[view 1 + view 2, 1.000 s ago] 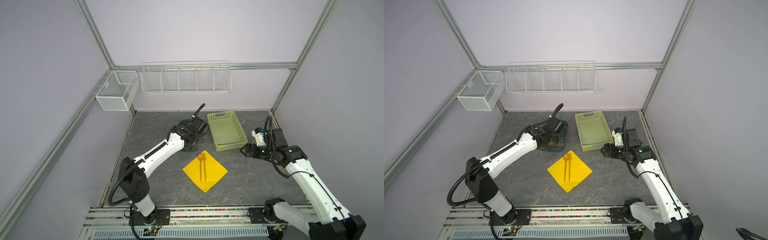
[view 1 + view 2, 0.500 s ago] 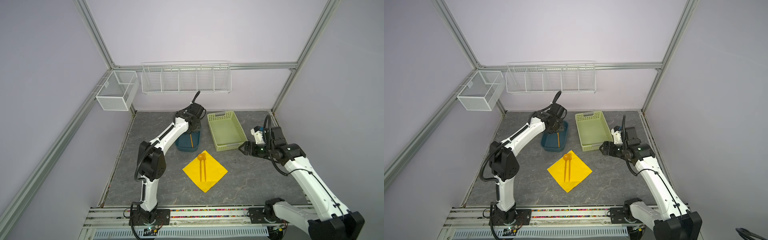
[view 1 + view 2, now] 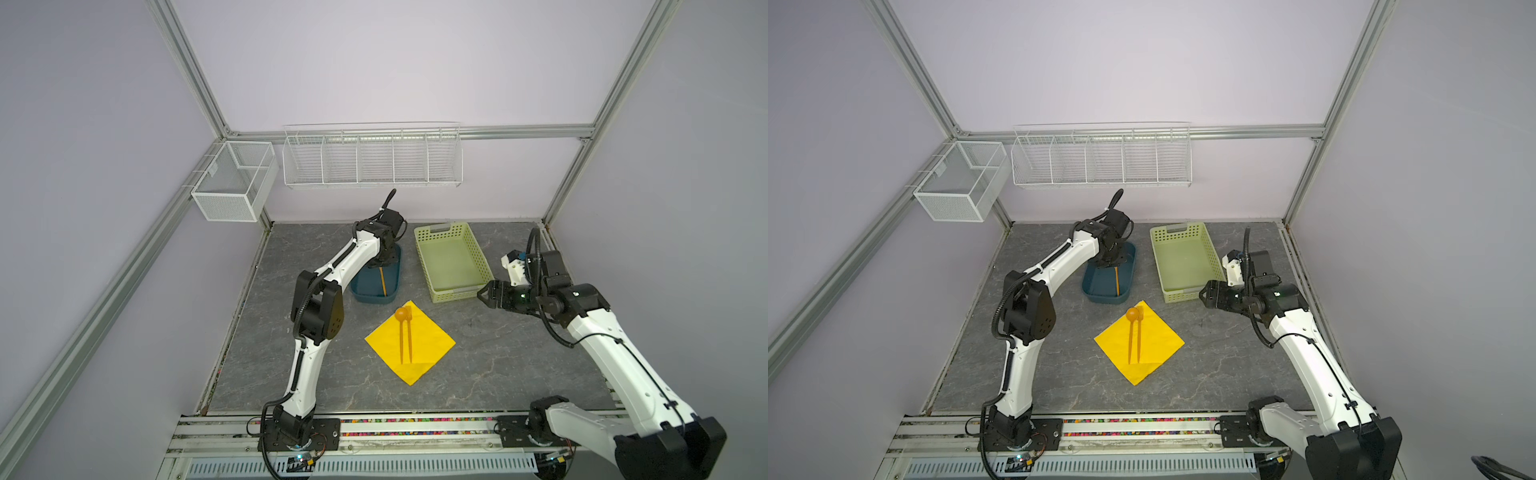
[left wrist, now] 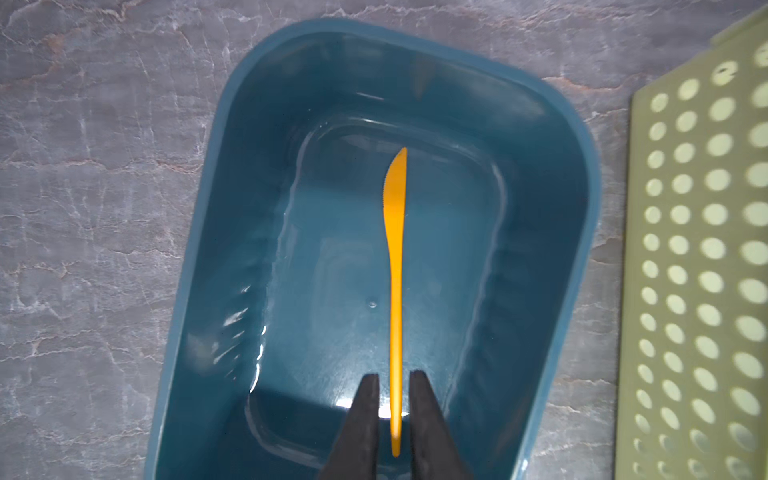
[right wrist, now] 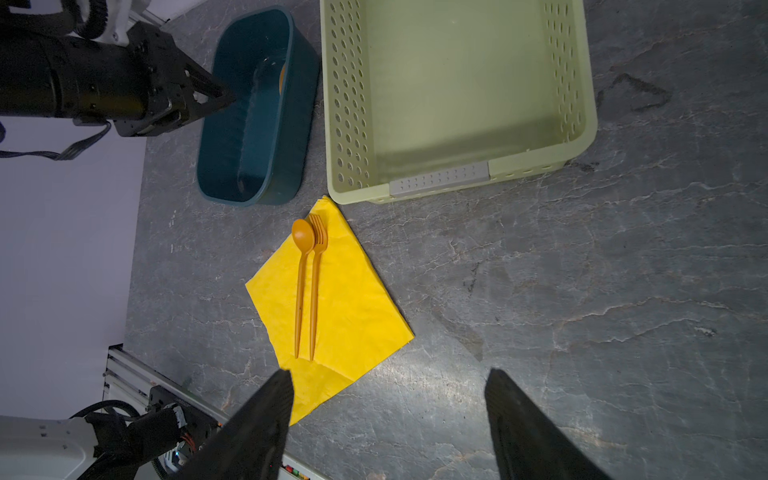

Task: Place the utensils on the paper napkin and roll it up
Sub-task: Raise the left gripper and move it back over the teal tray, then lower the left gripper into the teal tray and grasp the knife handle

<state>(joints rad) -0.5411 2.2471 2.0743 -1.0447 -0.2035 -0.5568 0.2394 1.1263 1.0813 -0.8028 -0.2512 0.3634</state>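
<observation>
Tub floor: knife between left jaws

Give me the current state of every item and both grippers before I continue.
spoon: lying on the paper napkin, beside the fork.
fork: lying on the paper napkin.
knife: lying in the blue tub, not yet on the napkin.
paper napkin: spread out, unrolled.
blue tub: holds only the knife.
green basket: empty.
left gripper: narrowly open, over the knife handle.
right gripper: wide open, empty.
</observation>
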